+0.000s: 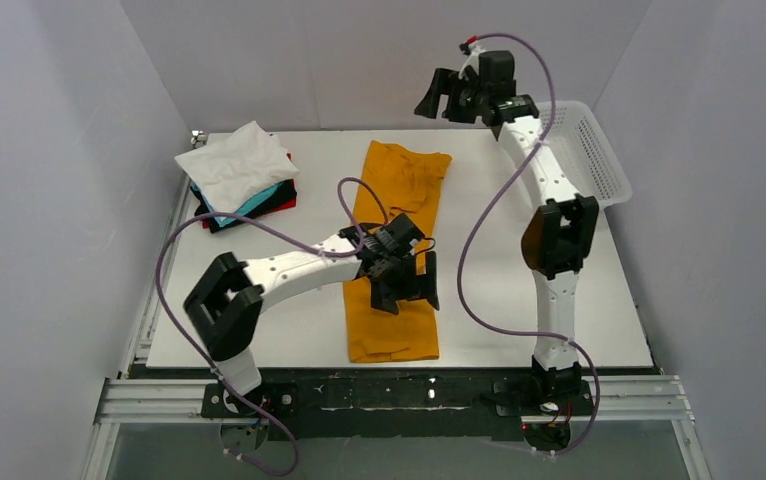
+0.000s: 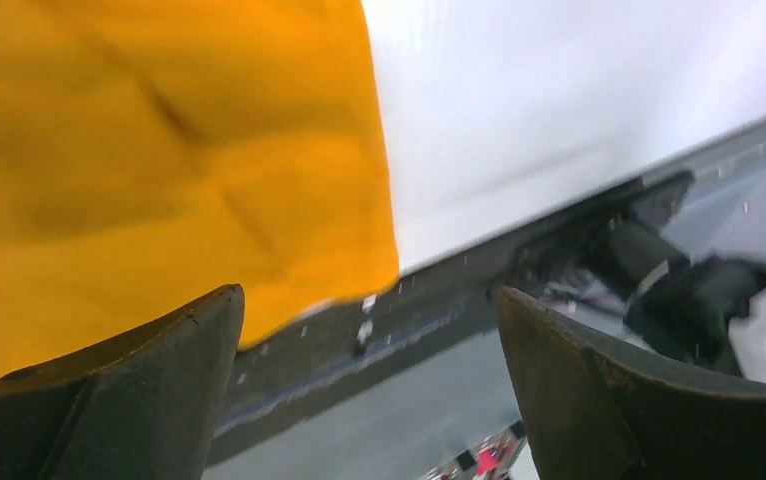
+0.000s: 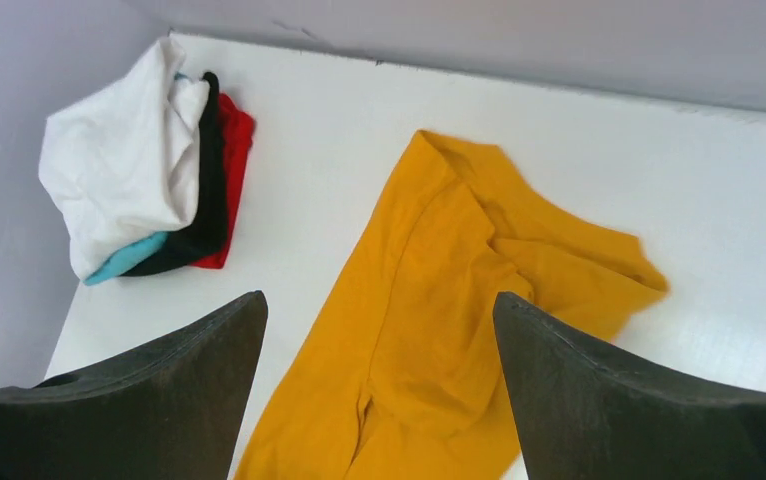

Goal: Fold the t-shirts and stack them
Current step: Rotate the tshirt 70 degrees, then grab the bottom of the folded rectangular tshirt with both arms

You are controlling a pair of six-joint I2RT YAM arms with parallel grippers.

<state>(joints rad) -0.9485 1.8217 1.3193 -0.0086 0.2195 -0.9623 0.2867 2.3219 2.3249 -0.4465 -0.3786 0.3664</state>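
Note:
The orange-yellow t-shirt (image 1: 404,185) lies in the middle of the table, folded lengthwise into a long strip that runs from the back to the front edge. My left gripper (image 1: 406,292) hovers open just over its lower half. In the left wrist view the shirt's near corner (image 2: 159,150) shows beside the open left gripper (image 2: 369,300), which holds nothing. My right gripper (image 1: 442,100) is raised high at the back, open and empty. Its camera looks down between the open right gripper (image 3: 379,300) at the shirt's collar end (image 3: 439,300). A folded stack (image 1: 244,180) sits at the back left, white on top of teal, black and red.
A white mesh basket (image 1: 594,150) stands at the back right corner, partly behind the right arm. The white table (image 1: 299,330) ends at a dark metal rail (image 2: 439,290) along the front. Grey walls close in the back and both sides.

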